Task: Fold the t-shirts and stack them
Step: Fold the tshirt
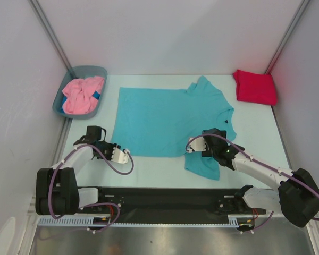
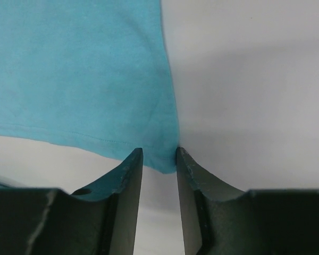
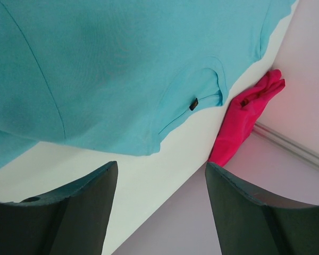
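Turquoise t-shirt [image 3: 111, 64] spread flat, crimson t-shirt [image 3: 244, 119] beyond, fingers [image 3: 69, 212] apart

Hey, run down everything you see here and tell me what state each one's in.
turquoise t-shirt: spread flat, unfolded
crimson t-shirt: folded, far right corner
pink t-shirt: crumpled, in the tub
tub: holding the pink t-shirt
left tool: open narrowly, at the turquoise t-shirt's corner
right tool: open wide, empty

In tub [image 1: 58, 102], blue thing [image 1: 97, 96] mostly buried under pink shirt [image 1: 81, 94], turquoise shirt [image 2: 69, 69] cropped by left wrist view
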Motion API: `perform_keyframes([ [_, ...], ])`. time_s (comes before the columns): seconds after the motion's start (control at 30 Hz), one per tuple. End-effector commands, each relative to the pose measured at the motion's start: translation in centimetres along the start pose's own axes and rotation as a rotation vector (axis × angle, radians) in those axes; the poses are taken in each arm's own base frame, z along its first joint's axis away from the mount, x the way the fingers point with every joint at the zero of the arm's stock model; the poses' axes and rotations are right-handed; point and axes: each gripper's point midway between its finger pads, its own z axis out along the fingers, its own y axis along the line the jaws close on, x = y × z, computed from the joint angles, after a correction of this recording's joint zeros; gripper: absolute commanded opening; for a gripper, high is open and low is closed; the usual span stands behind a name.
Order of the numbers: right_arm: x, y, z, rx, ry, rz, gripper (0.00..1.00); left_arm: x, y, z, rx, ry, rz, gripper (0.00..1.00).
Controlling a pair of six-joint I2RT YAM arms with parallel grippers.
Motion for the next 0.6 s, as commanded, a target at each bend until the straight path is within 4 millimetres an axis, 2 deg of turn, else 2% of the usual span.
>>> perform_keyframes([
  [0.0, -0.1, -1.3, -0.2, 0.037, 0.002, 0.008, 0.73, -0.7, -0.8, 0.6, 0.034, -0.04, -0.005, 0.37],
  [0.03, -0.1, -1.3, -0.2, 0.039, 0.002, 0.009, 0.73, -0.6, -0.8, 0.6, 0.034, -0.039, -0.008, 0.35],
  [0.1, 0.1, -1.4, -0.3, 0.041, 0.006, 0.012, 0.73, -0.6, -0.8, 0.7, 0.036, -0.039, -0.013, 0.23],
  [0.13, 0.0, -1.4, -0.3, 0.043, 0.004, 0.011, 0.73, -0.6, -0.8, 0.6, 0.036, -0.038, -0.013, 0.08],
  [0.17, 0.1, -1.4, -0.3, 0.042, 0.007, 0.012, 0.73, -0.5, -0.7, 0.7, 0.034, -0.036, -0.012, 0.01],
  [0.33, 0.3, -1.4, -0.2, 0.039, 0.012, 0.014, 0.72, -0.4, -0.5, 0.4, 0.03, -0.025, -0.025, 0.0],
  [0.4, 0.1, -1.6, -0.3, 0.044, 0.007, 0.039, 0.64, -0.4, 0.1, 0.1, 0.017, -0.025, -0.057, 0.0],
  [0.43, 0.1, -1.1, -0.3, 0.01, 0.001, 0.074, 0.63, -0.4, 0.4, 0.0, 0.011, -0.025, -0.078, 0.0],
  [0.53, 0.2, -0.9, -0.9, -0.059, -0.006, 0.184, 0.93, -0.4, 2.9, -0.8, -0.056, -0.034, -0.247, 0.0],
  [0.57, -0.4, -0.1, -1.0, -0.112, -0.032, 0.237, 1.0, 0.0, 5.1, -1.6, -0.115, -0.022, -0.3, 0.0],
])
